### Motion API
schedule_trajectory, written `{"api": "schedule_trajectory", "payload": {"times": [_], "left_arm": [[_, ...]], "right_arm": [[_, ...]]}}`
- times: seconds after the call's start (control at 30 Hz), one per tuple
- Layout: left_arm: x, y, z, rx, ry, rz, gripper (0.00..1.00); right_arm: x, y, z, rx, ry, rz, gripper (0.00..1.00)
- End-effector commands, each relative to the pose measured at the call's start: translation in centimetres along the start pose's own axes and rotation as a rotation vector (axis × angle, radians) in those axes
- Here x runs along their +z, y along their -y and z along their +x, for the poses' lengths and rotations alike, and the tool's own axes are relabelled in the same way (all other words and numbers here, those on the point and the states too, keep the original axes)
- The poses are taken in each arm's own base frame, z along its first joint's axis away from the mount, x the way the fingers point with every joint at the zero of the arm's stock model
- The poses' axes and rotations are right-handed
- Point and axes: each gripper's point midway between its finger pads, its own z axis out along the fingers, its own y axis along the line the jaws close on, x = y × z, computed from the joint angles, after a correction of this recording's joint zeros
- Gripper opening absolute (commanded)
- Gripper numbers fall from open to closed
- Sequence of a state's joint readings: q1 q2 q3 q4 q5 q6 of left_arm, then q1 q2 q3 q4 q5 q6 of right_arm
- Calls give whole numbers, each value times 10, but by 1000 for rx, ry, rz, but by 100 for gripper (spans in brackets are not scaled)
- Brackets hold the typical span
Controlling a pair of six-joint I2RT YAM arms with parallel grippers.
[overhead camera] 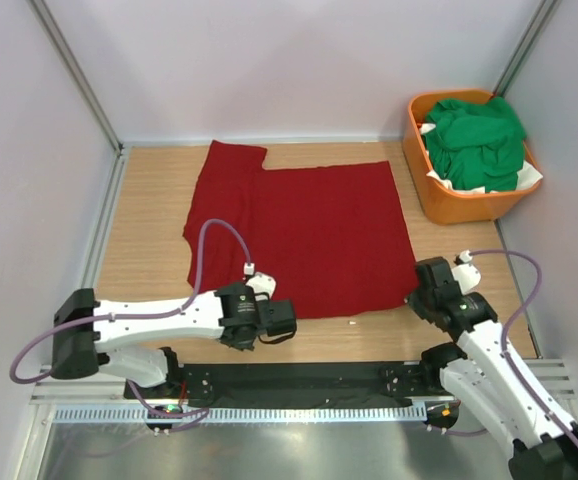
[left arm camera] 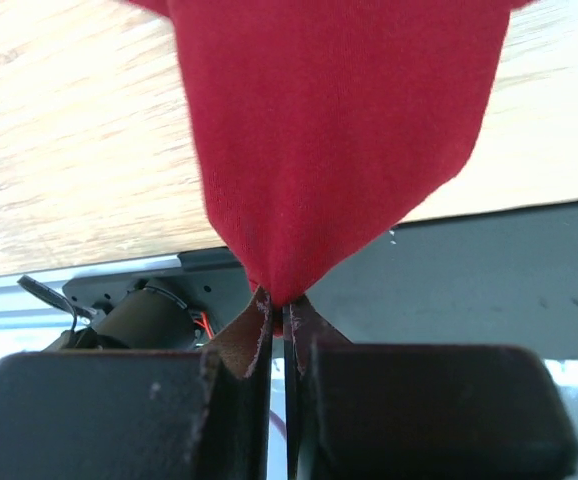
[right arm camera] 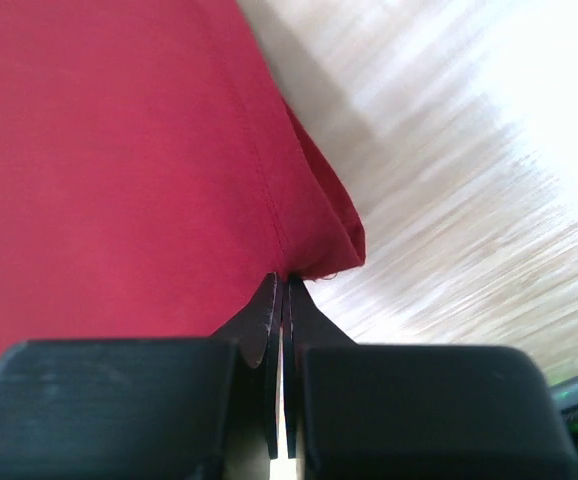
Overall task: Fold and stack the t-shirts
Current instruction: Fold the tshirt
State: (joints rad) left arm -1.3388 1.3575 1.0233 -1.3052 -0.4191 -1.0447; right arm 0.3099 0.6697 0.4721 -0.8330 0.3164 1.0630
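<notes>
Both grippers pinch the near edge of the dark red t-shirt [overhead camera: 309, 230].

Your left gripper [overhead camera: 283, 322] is clenched on the shirt's near-left corner. From its wrist camera you see the cloth gathered to a point between the closed fingertips [left arm camera: 259, 325], with the wooden table [overhead camera: 154, 220] and the black base rail [left arm camera: 489, 270] behind it. Your right gripper [overhead camera: 416, 296] is clamped on the near-right corner, where the hem is doubled over into a small fold just beside its tips. The rest of the shirt lies spread flat across the middle of the table, with a sleeve sticking out at the far left. Green t-shirts [overhead camera: 477, 140] sit heaped in the orange basket [overhead camera: 447, 205] at the far right corner, well apart from the red one.
</notes>
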Motion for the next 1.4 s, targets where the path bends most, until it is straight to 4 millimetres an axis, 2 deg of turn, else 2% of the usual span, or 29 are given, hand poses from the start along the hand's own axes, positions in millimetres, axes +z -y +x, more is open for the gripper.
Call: {"api": "schedule_trajectory", "payload": {"times": [0.0, 0.13, 0.23, 0.27, 0.37, 0.4, 0.43, 0.47, 0.5, 0.53, 0.57, 0.63, 0.7, 0.73, 0.93, 0.97, 1.0, 1.1, 1.23, 1.37], "left_arm": [[-23, -32, 3, -2, -9, -53, 2], [-35, -42, 1, 20, -8, -70, 1], [-48, -44, -15, 60, 31, -70, 4], [-56, -43, -26, 61, 59, -52, 6], [-60, -50, -49, 99, 60, -88, 6], [-65, -50, -63, 92, 90, -85, 7], [-63, -53, -71, 139, 82, -101, 7], [-58, -62, -82, 93, 64, -109, 6], [-59, -57, -95, 76, 75, -63, 3], [-55, -59, -103, 74, 66, -66, 3], [-53, -67, -112, 89, 64, -71, 3], [-49, -67, -131, 85, 70, -68, 3], [-39, -76, -143, 99, 45, -84, 2], [-34, -75, -155, 98, 47, -99, 2], [-12, -75, -187, 89, 12, -168, 0], [-4, -73, -191, 107, -4, -192, 0], [-1, -75, -194, 116, -5, -215, 0], [10, -81, -206, 107, -23, -253, 0], [22, -98, -216, 97, -40, -318, 0], [33, -132, -221, 35, -70, -383, 0]], "right_arm": [[-37, -4, -27, 41, 74, -25, 1], [-54, -7, -31, 42, 66, -47, 1], [-60, -20, -36, 28, 69, -108, 1], [-63, -26, -40, 23, 77, -124, 1], [-64, -46, -56, -12, 105, -129, 1], [-64, -51, -60, -22, 114, -128, 1], [-60, -60, -66, -32, 120, -119, 1], [-65, -68, -76, -44, 150, -129, 1], [-65, -74, -81, -49, 162, -132, 1], [-60, -81, -85, -60, 164, -117, 1], [-63, -89, -96, -71, 193, -119, 1], [-64, -103, -109, -81, 225, -124, 1], [-51, -108, -116, -117, 238, -75, 1], [-49, -115, -121, -120, 253, -75, 1], [-17, -136, -143, -139, 261, -24, 1], [-12, -138, -145, -141, 257, -17, 1], [-1, -137, -145, -147, 242, 9, 1], [16, -141, -149, -153, 223, 25, 1], [37, -148, -149, -164, 183, 29, 1], [54, -151, -145, -193, 145, 37, 1]]}}
